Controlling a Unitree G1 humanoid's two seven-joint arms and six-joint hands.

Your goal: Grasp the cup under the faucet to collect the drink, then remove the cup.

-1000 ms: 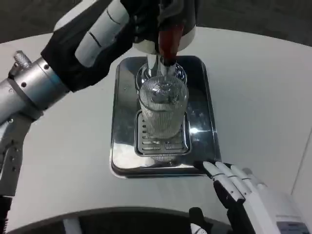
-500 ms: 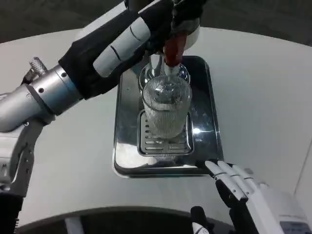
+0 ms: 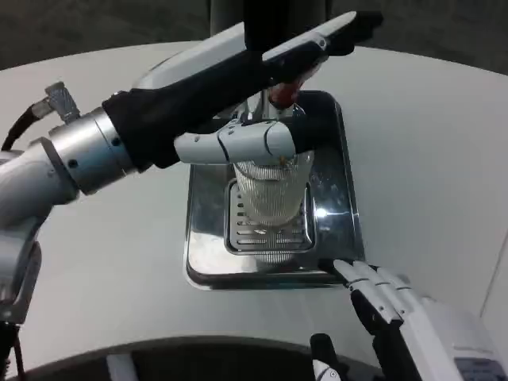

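Note:
A ribbed clear cup (image 3: 270, 194) stands upright on the slotted grate (image 3: 262, 236) of a steel drip tray (image 3: 200, 238), under the faucet with its red handle (image 3: 282, 93). My left hand (image 3: 262, 87) reaches in from the left at the faucet's red handle, above the cup. Its thumb (image 3: 238, 144) lies above the near side of the cup's rim, and its fingers (image 3: 333, 36) stretch straight out past the faucet without closing on the cup. The cup's rim is hidden behind the thumb. My right hand (image 3: 405, 317) lies open at the tray's front right corner, holding nothing.
The dark dispenser column (image 3: 270, 20) rises behind the tray. The round white table (image 3: 429, 159) spreads to both sides, with its front edge just below the tray. My left forearm (image 3: 71, 159) crosses the table's left half.
My left hand has turned and come down a little at the faucet handle, with its thumb now above the cup's rim. The cup and the right hand have stayed put.

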